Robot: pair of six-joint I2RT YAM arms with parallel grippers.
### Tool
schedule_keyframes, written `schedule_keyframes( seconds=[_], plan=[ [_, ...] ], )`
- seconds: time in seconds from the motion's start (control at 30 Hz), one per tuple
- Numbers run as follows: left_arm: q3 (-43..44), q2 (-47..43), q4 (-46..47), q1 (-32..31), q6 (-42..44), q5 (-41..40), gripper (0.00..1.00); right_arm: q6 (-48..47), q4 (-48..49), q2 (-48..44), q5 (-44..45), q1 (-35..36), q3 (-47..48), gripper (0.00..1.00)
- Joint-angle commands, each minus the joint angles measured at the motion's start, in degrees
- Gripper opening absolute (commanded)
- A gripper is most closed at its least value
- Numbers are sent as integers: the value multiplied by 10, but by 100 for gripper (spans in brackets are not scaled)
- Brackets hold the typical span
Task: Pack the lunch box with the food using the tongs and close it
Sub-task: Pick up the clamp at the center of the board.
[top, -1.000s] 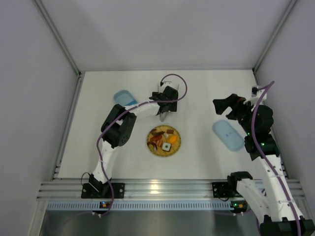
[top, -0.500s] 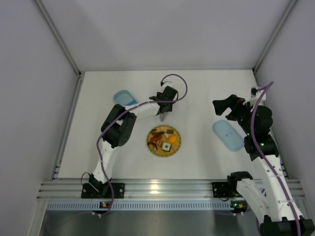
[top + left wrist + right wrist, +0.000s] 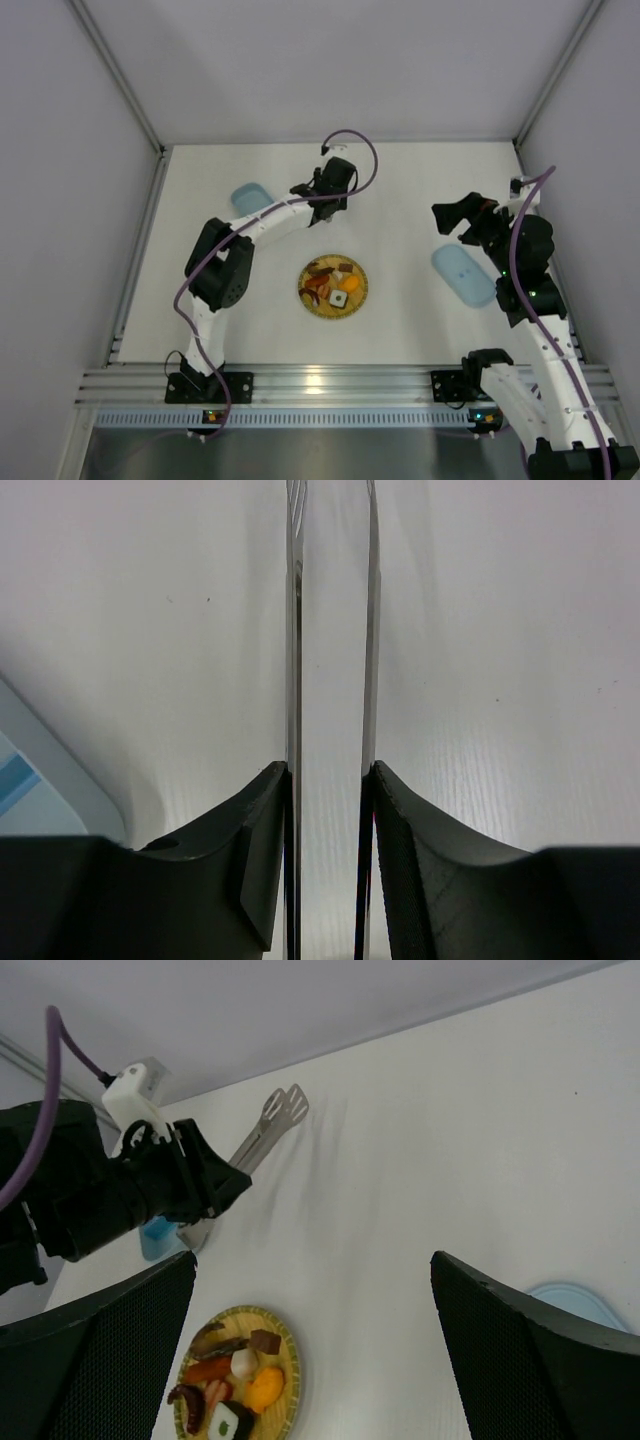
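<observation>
My left gripper [image 3: 328, 780] is shut on the tongs [image 3: 293, 630]. Their two thin silver arms run straight out between its black fingers [image 3: 262, 850], held above the table. In the right wrist view the tongs [image 3: 282, 1112] stick out from the left gripper [image 3: 200, 1182] toward the back wall. From above, that gripper [image 3: 328, 190] hangs right of the light-blue lunch box [image 3: 252, 197]. The food [image 3: 332, 284], several small pieces, lies on a round yellow woven plate [image 3: 358, 300]. The flat blue lid [image 3: 463, 275] lies at the right. My right gripper [image 3: 455, 215] stands open and holds nothing.
A corner of the lunch box [image 3: 40, 790] shows at the left wrist view's lower left. Grey walls enclose the table on three sides. The lid's edge [image 3: 575, 1300] shows beside the right gripper's finger. The plate [image 3: 285, 1345] sits mid-table.
The left gripper has shut on the tongs and moved away from the plate toward the back of the table, lifting them. The right arm has not moved.
</observation>
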Motion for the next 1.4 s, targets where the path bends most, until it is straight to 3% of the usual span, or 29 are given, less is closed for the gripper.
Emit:
schedule_keyframes(
  seconds=[0.0,0.37,0.5,0.73,0.9,1.37],
  plan=[
    [-3,-64,-3,0,7,-13,43,6,22,-6,-7,-9,2,99],
    [-84,-190,-60,-16,-8,12,43,4,8,-17,-8,-9,-3,99],
    [-156,-278,-78,-46,-15,8,48,-6,-9,-20,-2,-10,-3,100],
    [-286,-440,-104,-87,-52,27,49,-11,-15,-38,-2,-9,-20,99],
    [-331,-540,-142,-107,-67,48,49,-19,-22,-42,1,-9,-20,99],
    [-399,-666,-228,-134,-56,175,49,-24,-33,-51,4,-10,-35,99]
  ],
)
